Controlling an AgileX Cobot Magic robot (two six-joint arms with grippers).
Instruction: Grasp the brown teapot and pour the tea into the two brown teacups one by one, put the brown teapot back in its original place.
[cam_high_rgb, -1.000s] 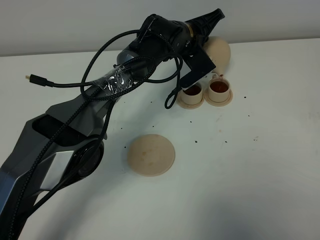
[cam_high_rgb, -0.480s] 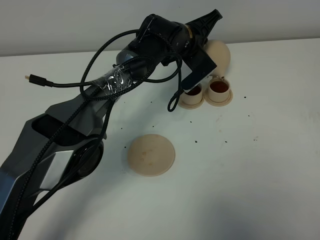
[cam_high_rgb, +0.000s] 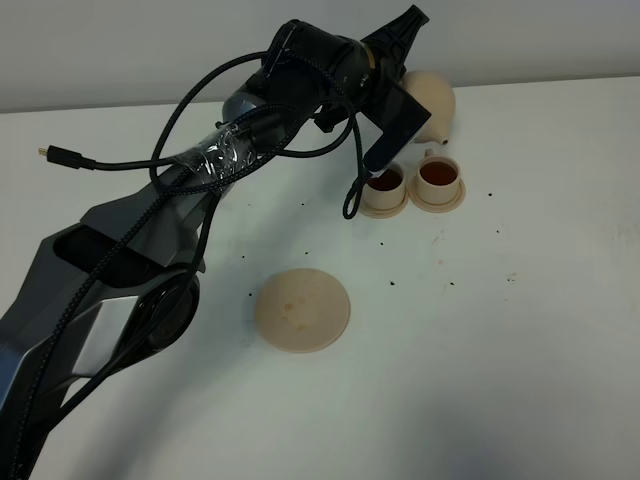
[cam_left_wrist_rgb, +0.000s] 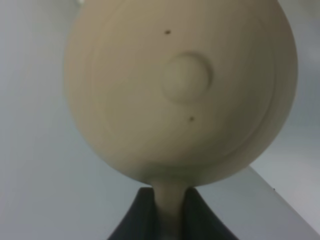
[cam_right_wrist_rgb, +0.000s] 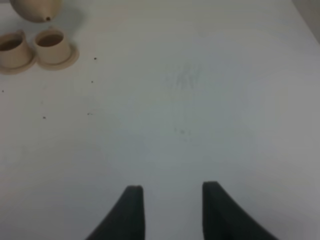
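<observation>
The brown teapot hangs tilted in the air at the back of the table, just behind the two brown teacups. My left gripper is shut on its loop handle; the left wrist view shows the lid and knob close up, with the handle between the gripper's fingers. The left teacup and right teacup stand on small saucers, both holding dark reddish tea. The original place, a flat round saucer plate, lies bare at mid-table. My right gripper is open over bare table, far from the teapot and cups.
The left arm stretches diagonally from the front left, with looping black cables and a loose plug at the left. Dark specks dot the white table around the cups. A pale wall runs along the back.
The left gripper has drawn the teapot up and back. The thin stream that ran into the right cup has stopped, and the spout now sits clear above it.
</observation>
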